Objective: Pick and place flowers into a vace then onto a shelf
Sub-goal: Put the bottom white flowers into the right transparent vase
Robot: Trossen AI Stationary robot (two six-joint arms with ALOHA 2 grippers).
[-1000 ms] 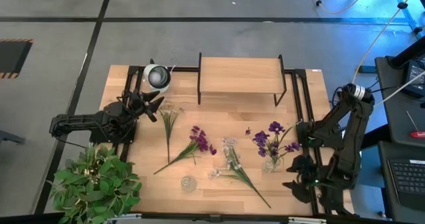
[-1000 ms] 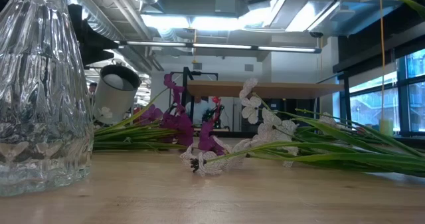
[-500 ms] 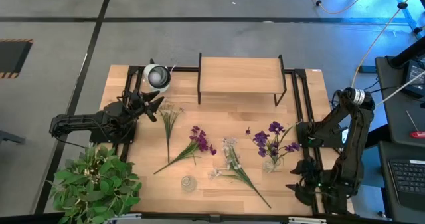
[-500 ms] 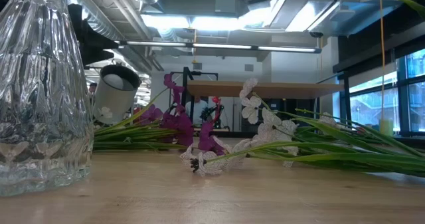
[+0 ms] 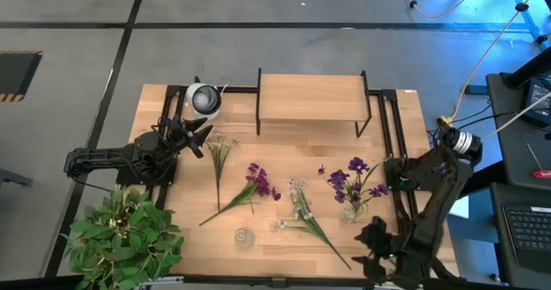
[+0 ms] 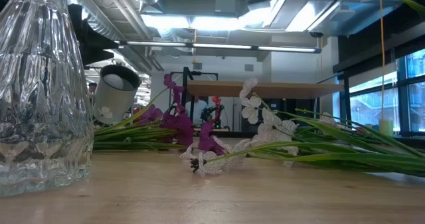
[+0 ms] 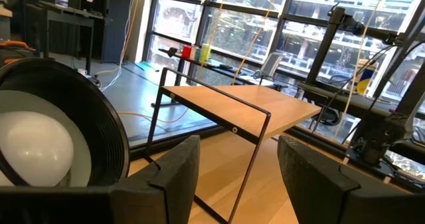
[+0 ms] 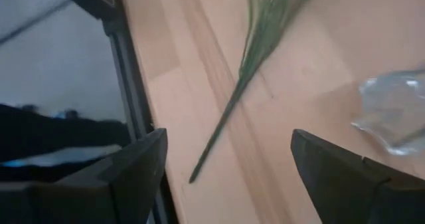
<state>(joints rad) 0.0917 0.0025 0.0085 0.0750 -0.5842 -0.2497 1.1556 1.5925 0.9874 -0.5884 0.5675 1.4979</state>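
Several flowers lie flat on the wooden table: a white one (image 5: 219,152), a purple one (image 5: 258,183), and a white one (image 5: 300,202) whose long stem reaches the near edge (image 5: 344,261). Purple flowers (image 5: 351,180) stand in a small glass vase (image 5: 351,211). A second glass vase (image 5: 244,237) stands near the front edge and shows large in the low view (image 6: 40,91). The shelf (image 5: 310,96) stands at the far edge. My right gripper (image 5: 372,249) is open, over the near right part of the table, by the long stem's end (image 8: 194,177). My left gripper (image 5: 200,137) is open and empty at the far left.
A round black-and-white lamp head (image 5: 204,99) sits at the far left, close to my left gripper. A bushy potted plant (image 5: 125,238) fills the near left corner. A black frame rail (image 8: 129,84) runs along the table's edge by my right gripper.
My right arm has swung toward the table's near edge and a little left, bringing its gripper over the end of the long stem. The flowers and vases lie as before.
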